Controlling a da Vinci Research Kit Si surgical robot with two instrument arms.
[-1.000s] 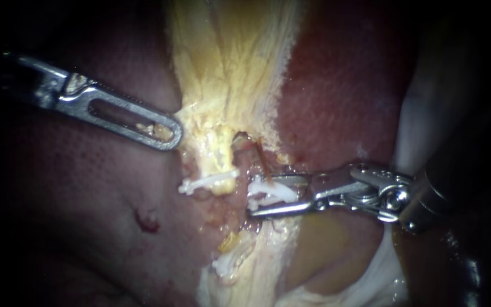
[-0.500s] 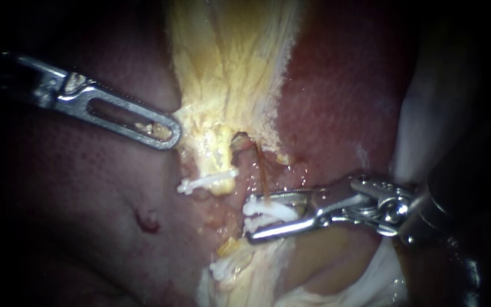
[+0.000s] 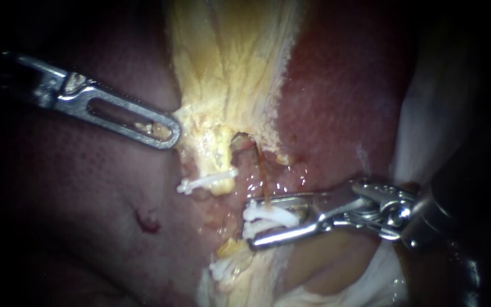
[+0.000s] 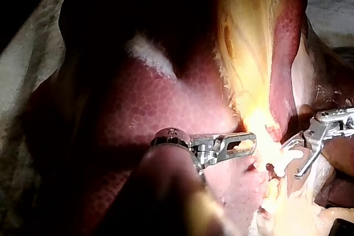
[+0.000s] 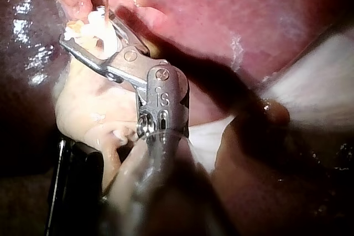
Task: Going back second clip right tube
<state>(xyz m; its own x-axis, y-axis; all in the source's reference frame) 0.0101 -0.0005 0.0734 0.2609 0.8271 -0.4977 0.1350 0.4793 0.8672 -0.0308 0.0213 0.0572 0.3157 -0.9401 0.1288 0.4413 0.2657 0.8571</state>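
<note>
Clip (image 3: 269, 217) in right instrument (image 3: 250, 223), near tube (image 3: 262, 169)

right instrument (image 5: 84, 29) | pincer clamping white clip (image 5: 106, 34) | liver (image 5: 221, 15) ahead

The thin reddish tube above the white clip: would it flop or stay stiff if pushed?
The tube looks thread-thin against the tissue, so probably floppy. The wet glints around it suggest slipperiness. Beside the clip in the right instrument it looks fine, perhaps easily torn.
</note>
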